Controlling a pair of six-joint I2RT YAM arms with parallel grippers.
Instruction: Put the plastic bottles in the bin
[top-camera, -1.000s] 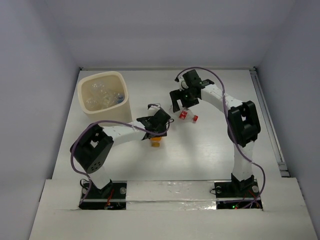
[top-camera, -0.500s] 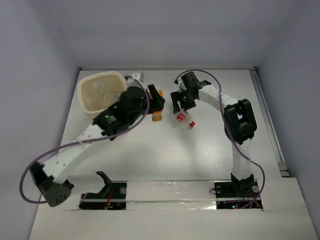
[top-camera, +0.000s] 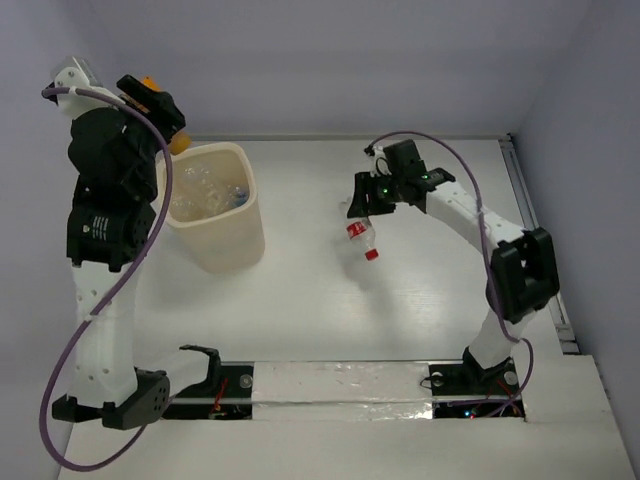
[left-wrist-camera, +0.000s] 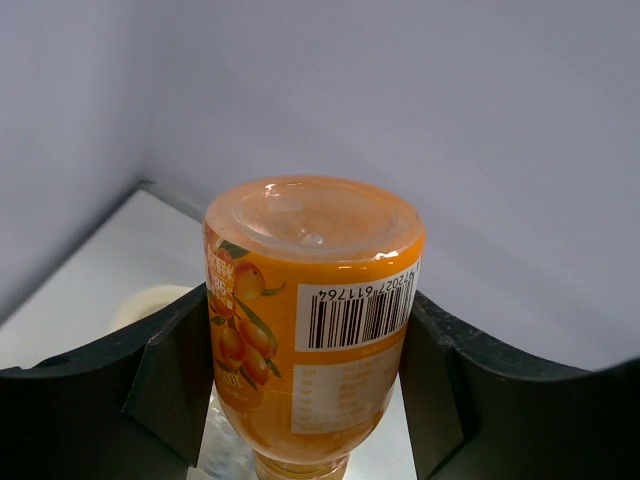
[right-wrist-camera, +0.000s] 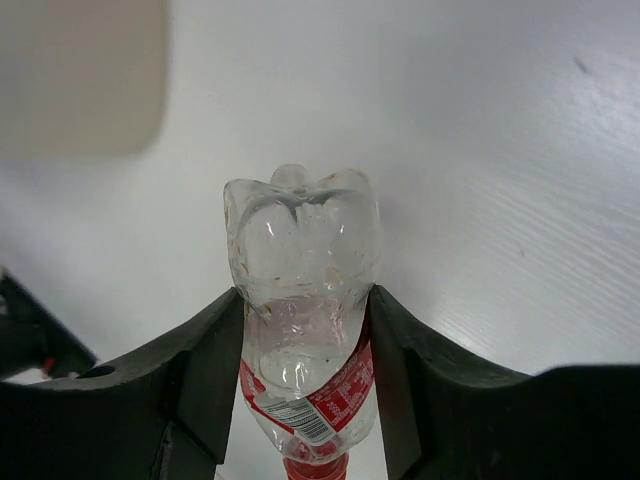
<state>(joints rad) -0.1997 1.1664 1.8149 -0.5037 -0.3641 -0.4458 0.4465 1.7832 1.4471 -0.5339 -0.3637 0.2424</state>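
left wrist: orange bottle (left-wrist-camera: 312, 320), barcode, fruit print | right wrist: red-label bottle (right-wrist-camera: 303, 320)

Your left hand (top-camera: 152, 100) is raised high, clamped on the orange bottle (left-wrist-camera: 310, 300). Your right hand (top-camera: 362, 207), reaching forward, grips the clear bottle (right-wrist-camera: 300, 270).

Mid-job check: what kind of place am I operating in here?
Probably a lab test cell: white table boxed by bare grey walls, two robot arms bolted at its edge, one bin.
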